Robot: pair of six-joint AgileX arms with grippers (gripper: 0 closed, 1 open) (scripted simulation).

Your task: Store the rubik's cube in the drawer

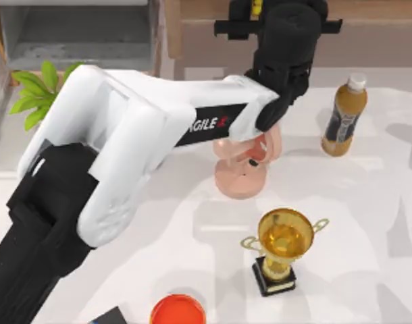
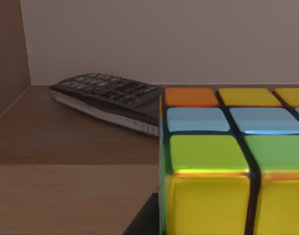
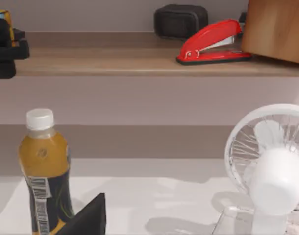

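Observation:
The rubik's cube [image 2: 228,161], with yellow, green, blue and orange squares, sits on the brown shelf board [image 2: 66,147]. My left gripper [image 1: 260,13] reaches over that shelf at the back of the table and is shut on the cube. One dark finger [image 2: 144,220] lies against the cube's side. A sliver of the cube [image 1: 257,7] shows yellow at the gripper. The drawer [image 1: 78,34], with light wood walls and a grey floor, stands open at the back left. My right gripper [image 3: 90,215] is parked low over the table and is open.
A plant [image 1: 37,91] stands beside the drawer. A bottle [image 1: 344,115], a pink figure [image 1: 246,165], a gold trophy [image 1: 284,246] and a red bowl [image 1: 177,310] stand on the table. On the shelf are a dark keypad [image 2: 110,98] and a red stapler [image 3: 213,44]. A white fan [image 3: 272,166] is near my right gripper.

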